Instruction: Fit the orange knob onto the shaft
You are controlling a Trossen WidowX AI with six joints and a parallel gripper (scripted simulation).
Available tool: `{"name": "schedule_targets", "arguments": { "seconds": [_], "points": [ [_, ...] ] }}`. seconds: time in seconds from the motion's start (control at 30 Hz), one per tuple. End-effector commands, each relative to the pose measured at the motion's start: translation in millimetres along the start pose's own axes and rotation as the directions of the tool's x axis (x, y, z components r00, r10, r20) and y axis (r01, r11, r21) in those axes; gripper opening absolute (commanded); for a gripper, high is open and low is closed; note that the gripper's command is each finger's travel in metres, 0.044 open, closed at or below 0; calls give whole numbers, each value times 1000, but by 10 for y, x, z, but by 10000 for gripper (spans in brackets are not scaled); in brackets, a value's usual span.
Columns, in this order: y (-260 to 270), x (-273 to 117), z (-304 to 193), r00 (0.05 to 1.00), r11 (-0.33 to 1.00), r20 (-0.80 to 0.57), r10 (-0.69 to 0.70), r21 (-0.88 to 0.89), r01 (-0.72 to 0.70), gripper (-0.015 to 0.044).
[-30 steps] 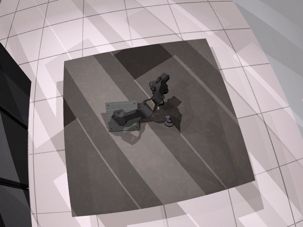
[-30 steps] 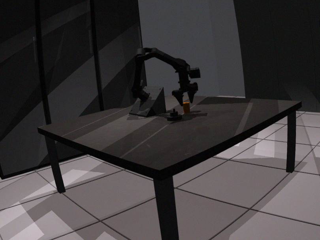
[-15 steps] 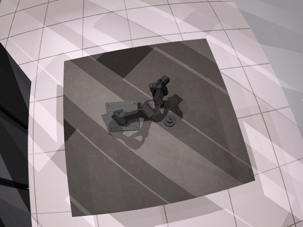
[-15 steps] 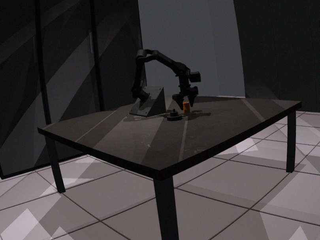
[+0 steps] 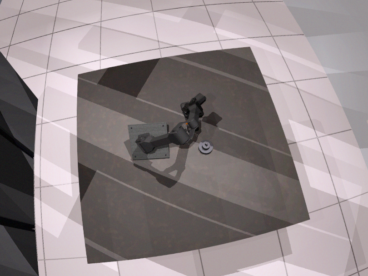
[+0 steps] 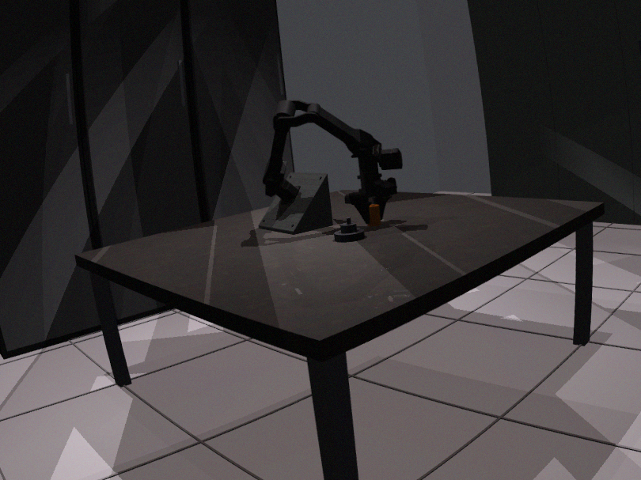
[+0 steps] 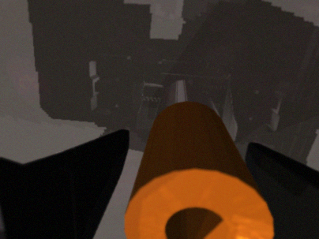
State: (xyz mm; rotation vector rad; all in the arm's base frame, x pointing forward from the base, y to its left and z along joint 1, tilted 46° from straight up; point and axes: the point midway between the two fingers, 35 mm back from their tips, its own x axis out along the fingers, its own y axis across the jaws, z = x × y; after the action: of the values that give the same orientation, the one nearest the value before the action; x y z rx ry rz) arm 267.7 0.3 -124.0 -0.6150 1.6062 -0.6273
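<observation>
The orange knob [image 5: 186, 123] [image 6: 373, 214] [image 7: 195, 188] stands upright on the table, mostly hidden by the arm in the top view. The wrist view shows its hole with a flat side at the lower right. My gripper [image 6: 375, 221] [image 7: 186, 144] points down around the knob with its fingers partly open. In the wrist view a gap shows between the left finger and the knob; the right finger looks very close to it, and contact cannot be told. The round pedestal [image 5: 201, 148] [image 6: 342, 236] stands beside the knob, its dark shaft [image 5: 206, 144] [image 6: 348, 221] upright and bare.
The arm's sloped base block [image 5: 156, 127] [image 6: 315, 199] stands on the table [image 5: 233, 193] [image 6: 299, 298], left of the pedestal in the top view. The arm reaches across from it to the knob. Shadows and light stripes cross the table top.
</observation>
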Motion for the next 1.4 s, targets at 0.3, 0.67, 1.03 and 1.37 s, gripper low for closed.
{"name": "schedule_targets", "arguments": {
  "seconds": [0.3, 0.67, 1.03, 1.37],
  "points": [
    [-1, -34, 7, 1000, 1000, 1, -4, -8, 4, 65],
    [17, -824, 63, 1000, 1000, 3, 5, -10, -5, 0],
    [-37, -1398, -26, 1000, 1000, 0, 1, -9, -1, 0],
    [-262, -1338, 121, 1000, 1000, 3, 13, -12, -13, 0]
  ]
}}
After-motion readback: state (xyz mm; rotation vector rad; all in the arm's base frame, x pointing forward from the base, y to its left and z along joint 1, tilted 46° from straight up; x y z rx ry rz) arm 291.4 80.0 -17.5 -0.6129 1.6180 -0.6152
